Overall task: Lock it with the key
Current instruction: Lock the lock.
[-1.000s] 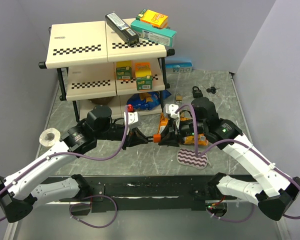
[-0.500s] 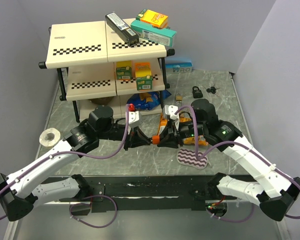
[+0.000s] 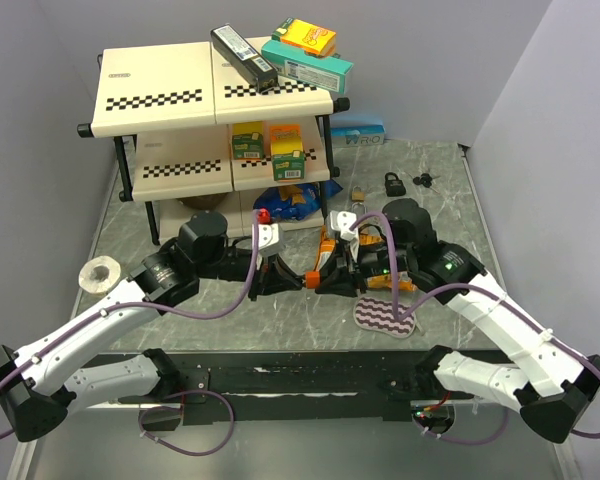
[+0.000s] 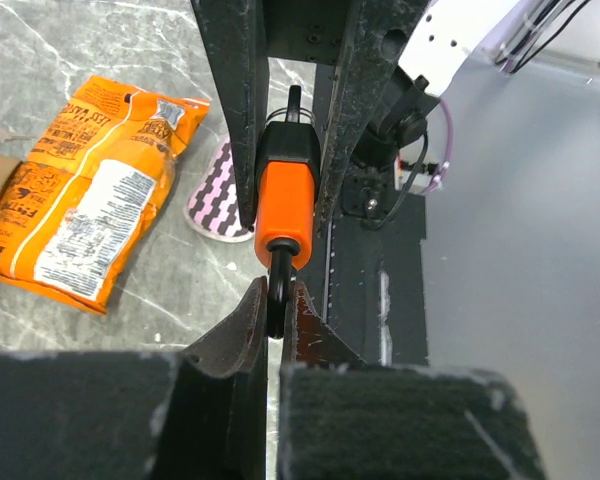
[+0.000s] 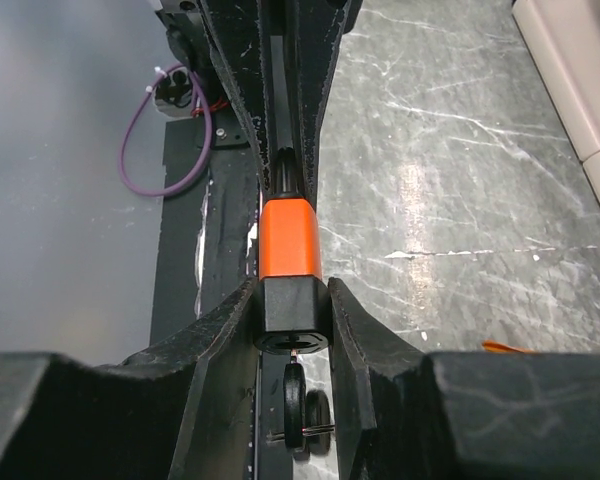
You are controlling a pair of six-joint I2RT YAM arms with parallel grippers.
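Note:
An orange padlock (image 4: 283,200) with a black base is held in the air between both grippers, above the table's middle (image 3: 311,276). My left gripper (image 4: 278,285) is shut on its black shackle (image 4: 278,300). My right gripper (image 5: 293,290) is shut on the padlock's black base (image 5: 293,312), with the orange body (image 5: 290,240) pointing away from it. A black-headed key (image 5: 296,395) sticks out of the keyhole in the base, between the right fingers, and a second key (image 5: 322,412) hangs beside it. From above, the left gripper (image 3: 298,279) and the right gripper (image 3: 326,277) meet tip to tip.
An orange snack bag (image 4: 90,200) and a purple striped pad (image 3: 387,318) lie under the grippers. A three-tier shelf (image 3: 210,100) with boxes stands at the back left. A tape roll (image 3: 102,273) lies at the left. Two other padlocks (image 3: 392,182) and spare keys (image 3: 423,181) are at the back right.
The left gripper has shifted slightly right, closing the gap toward the right gripper. Both grips on the padlock are unchanged.

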